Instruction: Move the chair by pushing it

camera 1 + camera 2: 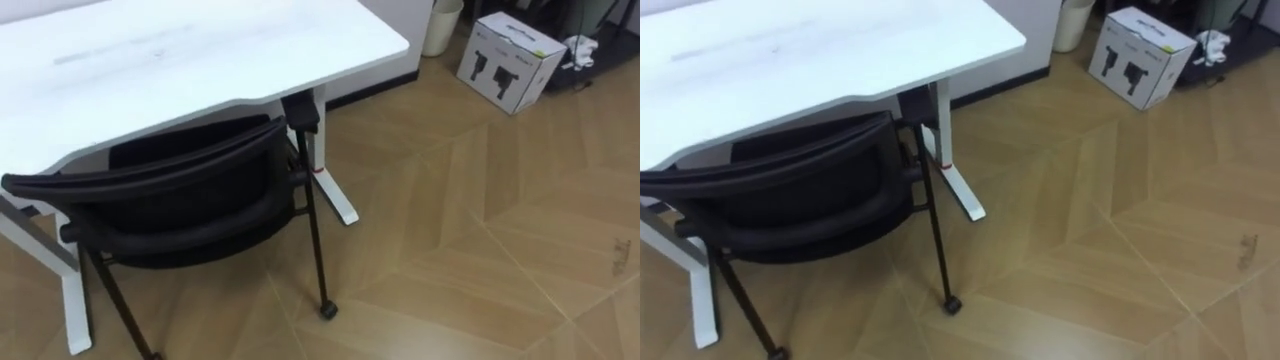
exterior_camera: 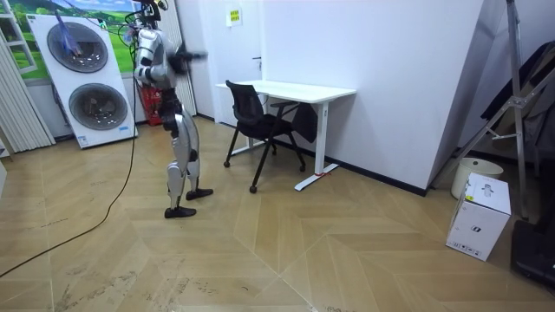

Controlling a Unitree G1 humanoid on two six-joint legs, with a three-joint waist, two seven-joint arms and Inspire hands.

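We stood behind the chair point(image 1: 180, 195) at the desk's point(image 1: 200, 50) edge.
One arm reached forward; its hand point(image 2: 192, 57) was open.

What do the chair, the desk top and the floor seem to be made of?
The chair has a matte black back and seat, probably fabric or mesh; its legs are thin black tubes, likely painted metal. The desk top is a smooth white board, perhaps laminate. The floor shows grain and seams in a chevron pattern: wood or wood-look planks.
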